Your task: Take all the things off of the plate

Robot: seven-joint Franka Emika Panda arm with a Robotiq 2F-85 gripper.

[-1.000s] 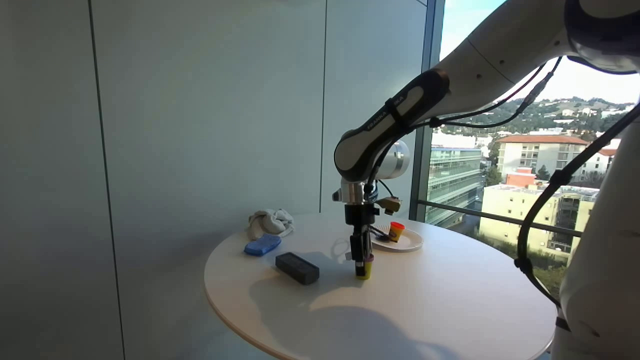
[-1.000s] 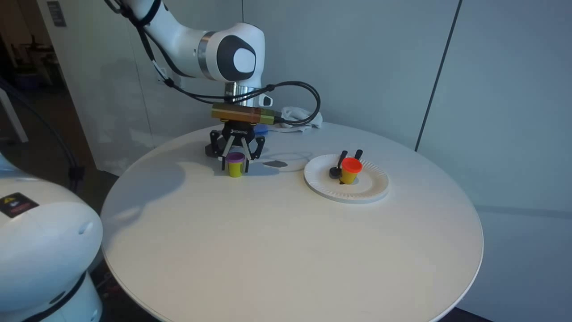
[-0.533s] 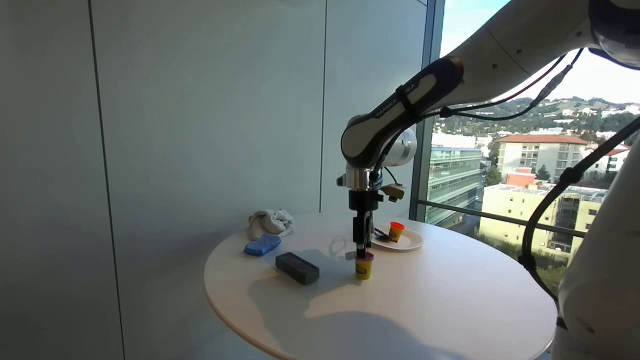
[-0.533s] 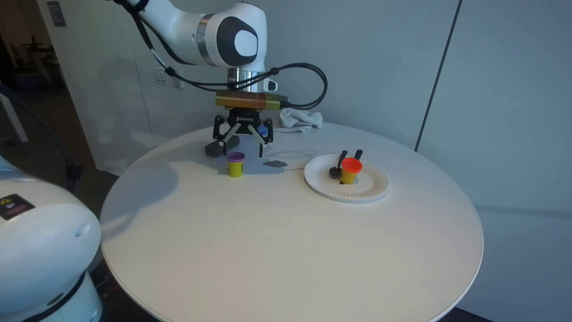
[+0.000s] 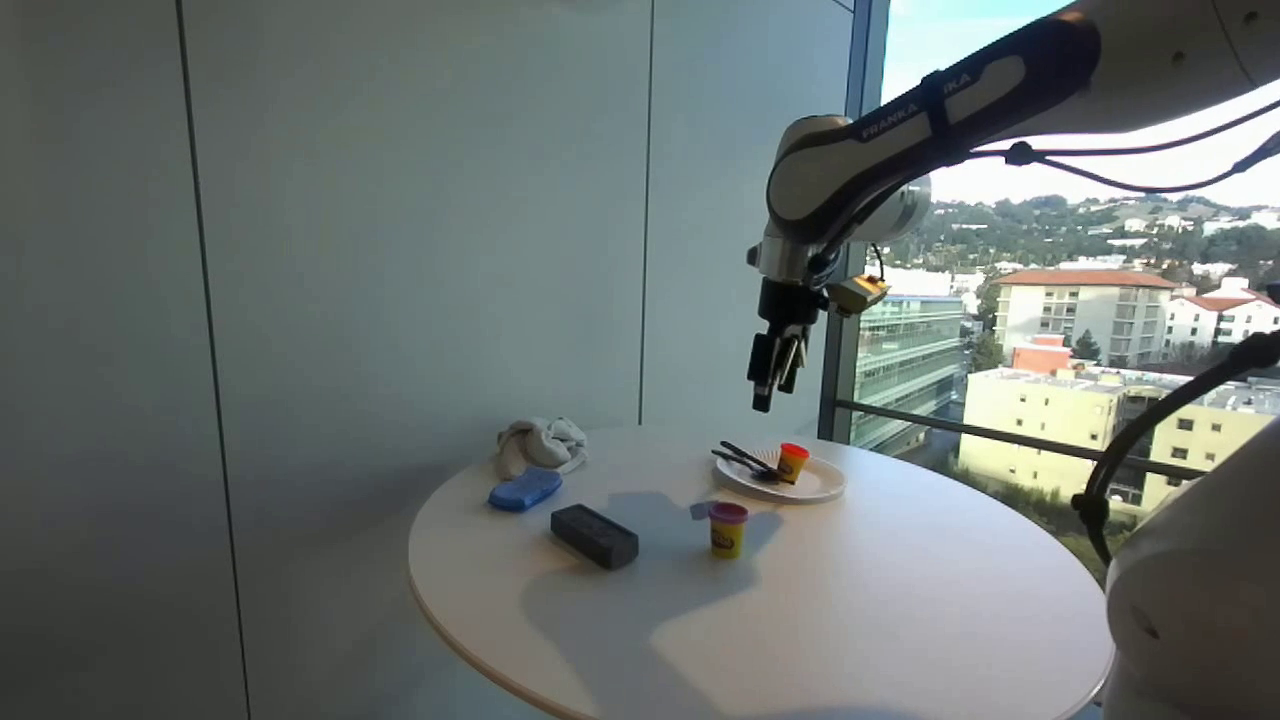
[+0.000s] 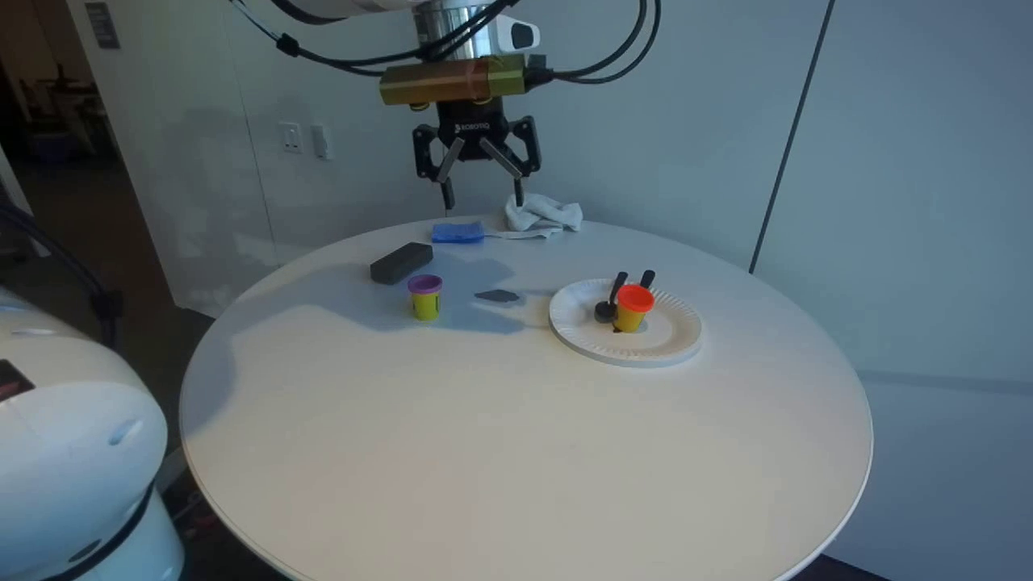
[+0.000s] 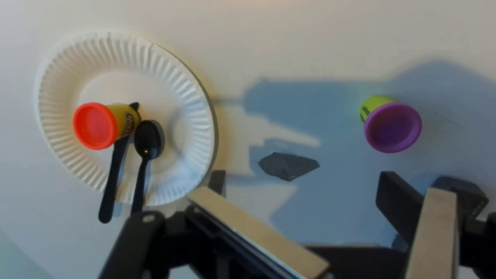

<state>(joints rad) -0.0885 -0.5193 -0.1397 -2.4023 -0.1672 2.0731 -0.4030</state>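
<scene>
With our claw (image 6: 484,203) spread wide and empty, we should move it over the plate (image 7: 195,106), below and off to the claw's side, then lower it around the red-lidded tub (image 7: 106,124) there, avoiding the knife (image 7: 112,180) under it and the spoon (image 7: 148,140) beside.

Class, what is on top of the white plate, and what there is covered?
On the white plate: a red-lidded tub, a black spoon and a second black utensil. The tub covers part of that utensil, so its kind cannot be told.
</scene>
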